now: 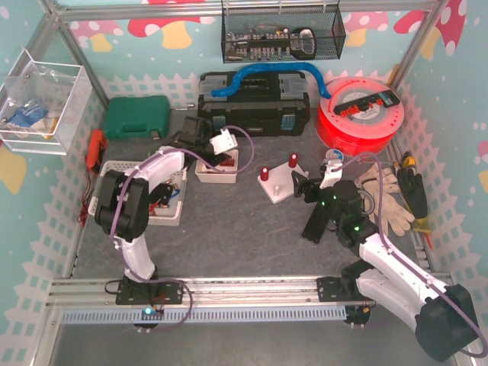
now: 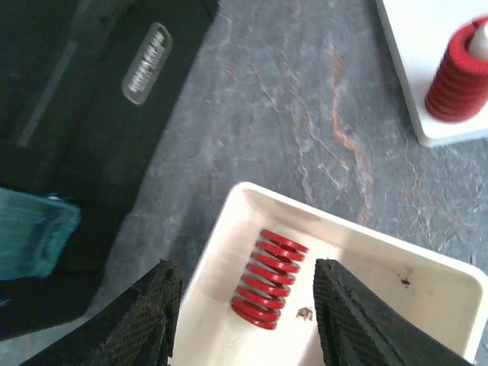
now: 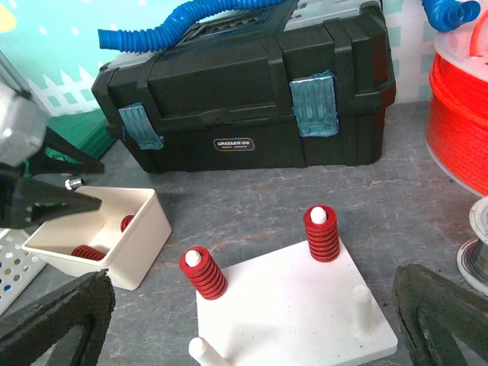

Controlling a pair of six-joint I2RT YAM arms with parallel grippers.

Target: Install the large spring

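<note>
Red spring [image 2: 269,279], cream bin [image 2: 427,278], grey veined tabletop [image 2: 305,99], black toolbox [image 3: 244,84], blue hose [image 3: 175,24].

A red coil spring [image 2: 268,278] was seen lying on its side, set diagonally, on the floor of a white tray [image 2: 366,235]. A white peg board [image 3: 297,309] was laid flat, apart from the tray. Two of its pegs were sleeved with upright red springs, a nearer fitted spring [image 3: 203,276] and a farther fitted spring [image 3: 322,235]; a bare peg [image 3: 362,305] was left uncovered.
</note>
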